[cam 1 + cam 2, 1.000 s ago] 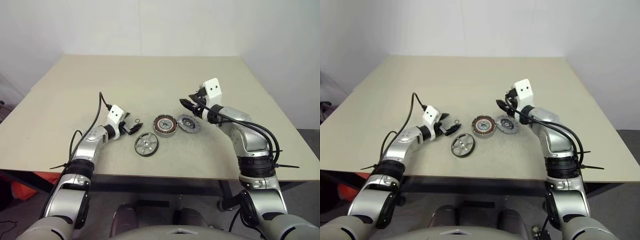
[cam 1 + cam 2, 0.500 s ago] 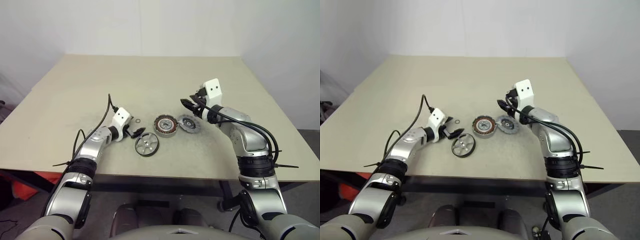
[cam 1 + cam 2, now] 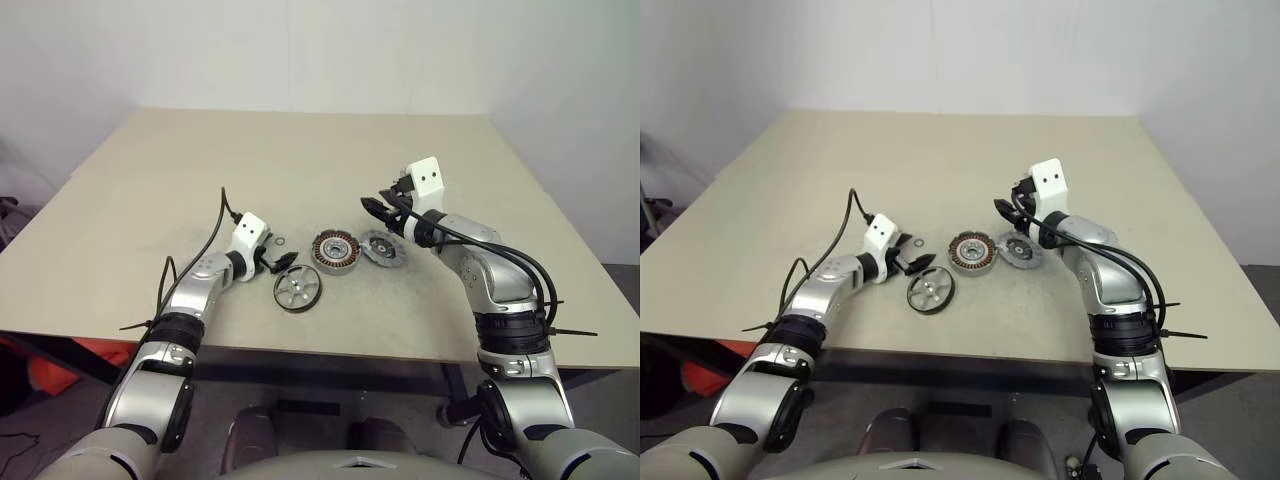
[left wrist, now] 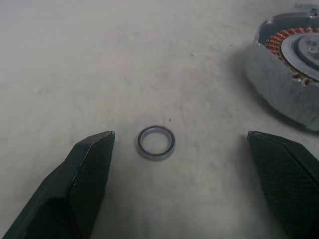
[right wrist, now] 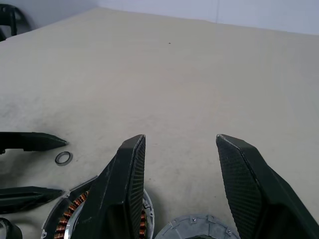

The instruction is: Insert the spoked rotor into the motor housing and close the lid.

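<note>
The left hand (image 3: 278, 262) hangs spread beside the small ring (image 4: 156, 142), with the rotor (image 3: 297, 289) at the housing's (image 3: 333, 250) seven o'clock, so it's likely lining up there. The right hand (image 3: 381, 212), half spread and empty, waits above the lid (image 3: 381, 247) at three o'clock, all lying loose on the counter (image 3: 300, 160).

1. Table (image 3: 300, 160): broad, flat, pale beige top with a matte, faintly speckled surface; its near edge shows a thin dark underside.
2. Small ring (image 4: 156, 142): tiny loose metal washer, thin and dark-rimmed, lying flat on the tabletop left of centre, apart from the other parts.
3. Wall (image 3: 300, 50): plain white, rising directly behind the table's far edge.
4. Floor (image 3: 30, 410): dark grey, visible below the table's near edge and at both sides.
5. Red-orange item (image 3: 60, 365): partly hidden beneath the table's left front corner; its kind cannot be told.
6. Table frame (image 3: 300, 372): dark bar running under the front edge.
</note>
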`<action>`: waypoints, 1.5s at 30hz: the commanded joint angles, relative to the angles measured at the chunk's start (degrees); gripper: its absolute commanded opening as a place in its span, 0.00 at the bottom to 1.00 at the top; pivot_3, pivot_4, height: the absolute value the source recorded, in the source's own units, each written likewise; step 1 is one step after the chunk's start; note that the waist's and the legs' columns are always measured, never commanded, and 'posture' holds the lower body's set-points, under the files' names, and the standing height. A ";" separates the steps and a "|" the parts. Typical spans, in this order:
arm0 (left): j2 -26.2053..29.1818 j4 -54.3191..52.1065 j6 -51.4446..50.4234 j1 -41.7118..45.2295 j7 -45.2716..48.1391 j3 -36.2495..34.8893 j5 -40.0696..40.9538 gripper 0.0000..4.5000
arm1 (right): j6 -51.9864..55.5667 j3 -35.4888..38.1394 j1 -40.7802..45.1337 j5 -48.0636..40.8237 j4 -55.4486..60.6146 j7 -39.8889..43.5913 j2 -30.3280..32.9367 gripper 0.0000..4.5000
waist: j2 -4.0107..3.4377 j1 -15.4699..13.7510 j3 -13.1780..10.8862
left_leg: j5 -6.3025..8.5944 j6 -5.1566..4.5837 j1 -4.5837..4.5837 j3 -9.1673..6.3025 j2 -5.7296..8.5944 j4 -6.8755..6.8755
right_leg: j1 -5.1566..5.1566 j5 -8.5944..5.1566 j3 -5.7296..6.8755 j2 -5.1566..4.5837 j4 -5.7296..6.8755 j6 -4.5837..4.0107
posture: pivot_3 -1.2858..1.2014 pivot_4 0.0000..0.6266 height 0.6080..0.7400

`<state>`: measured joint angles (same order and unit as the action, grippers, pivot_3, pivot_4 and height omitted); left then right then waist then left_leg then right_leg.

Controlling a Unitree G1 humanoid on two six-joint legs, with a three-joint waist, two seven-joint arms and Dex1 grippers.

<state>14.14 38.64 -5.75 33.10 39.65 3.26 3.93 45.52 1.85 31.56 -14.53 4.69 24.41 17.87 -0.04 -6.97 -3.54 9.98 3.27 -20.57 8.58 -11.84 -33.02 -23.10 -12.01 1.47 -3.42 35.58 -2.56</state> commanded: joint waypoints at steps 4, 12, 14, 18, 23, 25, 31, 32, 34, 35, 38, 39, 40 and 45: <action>0.06 0.55 0.30 1.17 -0.84 0.54 -0.93 1.00 | -0.85 1.64 1.46 -1.10 -0.27 -0.72 0.03 0.51 | 0.00 -0.12 0.00 | 0.00 0.00 0.01 0.00 0.00 0.00 | 0.00 0.00 0.00 0.00 0.00 0.00 | 0.52 0.00 1.00; 1.16 0.58 0.02 0.73 -0.47 0.58 -1.20 0.73 | -1.58 1.76 2.30 -0.95 -1.77 -1.54 0.03 0.52 | -0.01 -0.09 0.00 | 0.00 0.00 0.03 0.00 0.00 0.01 | 0.01 -0.07 0.00 0.00 -0.01 0.13 | 0.52 0.00 1.00; 1.30 0.49 -0.14 0.64 -0.58 0.51 -1.18 0.73 | -1.70 1.78 2.54 -0.94 -2.04 -1.59 0.05 0.52 | -0.01 -0.08 0.00 | 0.00 0.00 0.04 0.00 -0.01 0.02 | 0.01 -0.07 0.00 0.01 -0.01 0.12 | 0.52 0.00 1.00; 1.38 0.38 -0.11 0.49 -0.64 0.52 -1.19 0.64 | -1.91 1.82 2.89 -0.88 -2.47 -1.60 0.07 0.52 | -0.01 -0.08 0.00 | 0.00 0.00 0.05 0.00 -0.01 0.03 | 0.01 -0.05 0.00 0.01 -0.03 0.09 | 0.52 0.00 1.00; 1.33 0.00 -0.24 0.33 -0.77 0.88 -1.51 0.46 | -2.13 1.72 3.02 -0.79 -2.66 -1.90 -0.02 0.52 | -0.01 -0.07 0.00 | 0.00 0.00 0.05 0.00 0.00 0.04 | 0.01 -0.06 0.00 0.01 -0.03 0.10 | 0.52 0.00 1.00; 1.30 0.10 -0.27 0.41 -0.83 0.88 -1.50 0.46 | -2.22 1.62 2.97 -0.77 -2.73 -2.08 -0.06 0.52 | -0.01 -0.07 0.00 | 0.00 0.00 0.04 0.00 0.00 0.04 | 0.01 -0.05 0.00 0.01 -0.03 0.10 | 0.52 0.00 1.00; 1.21 0.48 0.00 0.65 -0.96 0.70 -1.35 0.37 | -2.32 1.50 2.97 -0.75 -2.83 -2.55 -0.14 0.52 | -0.01 -0.07 0.00 | 0.00 0.00 0.04 0.00 0.00 0.05 | 0.01 -0.05 0.00 0.01 -0.05 0.10 | 0.52 0.00 1.00; 1.22 0.59 0.05 0.72 -0.94 0.67 -1.32 0.33 | -2.36 1.54 3.03 -0.74 -2.89 -2.63 -0.15 0.52 | -0.01 -0.07 0.00 | 0.00 0.00 0.04 0.00 0.00 0.05 | 0.01 -0.06 0.00 0.01 -0.05 0.11 | 0.52 0.00 1.00; 1.28 0.90 0.06 0.91 -0.96 0.73 -1.39 0.20 | -2.48 1.60 3.14 -0.70 -3.06 -2.73 -0.15 0.52 | -0.01 -0.07 0.00 | 0.00 0.00 0.05 0.00 -0.01 0.05 | 0.01 -0.14 0.00 0.01 -0.05 0.25 | 0.52 0.00 1.00; 1.31 1.03 0.08 0.99 -1.02 0.74 -1.44 0.20 | -2.52 1.60 3.19 -0.68 -3.14 -2.76 -0.14 0.52 | -0.01 -0.07 0.00 | 0.00 0.00 0.05 0.00 -0.01 0.05 | 0.01 -0.17 0.00 0.01 -0.05 0.30 | 0.52 0.00 1.00; 1.34 1.27 0.21 1.12 -1.08 0.74 -1.50 0.20 | -2.62 1.61 3.25 -0.62 -3.23 -2.84 -0.12 0.52 | -0.01 -0.07 0.00 | 0.00 0.00 0.05 0.00 0.00 0.05 | 0.01 -0.18 0.00 0.01 -0.05 0.31 | 0.52 0.00 1.00; 1.28 1.29 0.29 1.16 -1.02 0.74 -1.44 0.20 | -2.62 1.62 3.20 -0.59 -3.18 -2.87 -0.07 0.52 | -0.01 -0.07 0.00 | 0.00 0.00 0.05 0.00 0.00 0.05 | 0.01 -0.18 0.00 0.01 -0.06 0.31 | 0.52 0.00 1.00; 1.18 1.27 0.52 1.20 -0.85 0.70 -1.30 0.20 | -2.64 1.63 3.14 -0.56 -3.14 -2.89 -0.02 0.52 | -0.01 -0.07 0.00 | 0.00 0.00 0.05 0.01 0.00 0.06 | 0.01 -0.18 0.00 0.01 -0.06 0.31 | 0.52 0.00 1.00; -0.08 0.29 1.26 1.91 -0.37 -1.09 1.31 0.20 | -3.06 1.30 2.63 0.00 -2.86 -3.00 0.53 0.52 | -0.01 -0.09 0.00 | 0.00 0.00 0.04 0.00 0.00 0.06 | 0.01 -0.17 0.00 0.01 -0.06 0.31 | 0.52 0.00 1.00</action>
<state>14.46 39.73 -4.91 33.69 38.81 3.35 3.70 43.98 2.09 32.99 -14.46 0.76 21.56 17.90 -0.05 -7.06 -3.54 9.98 3.27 -20.54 8.58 -11.84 -32.96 -23.09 -12.18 1.47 -3.42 35.52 -2.25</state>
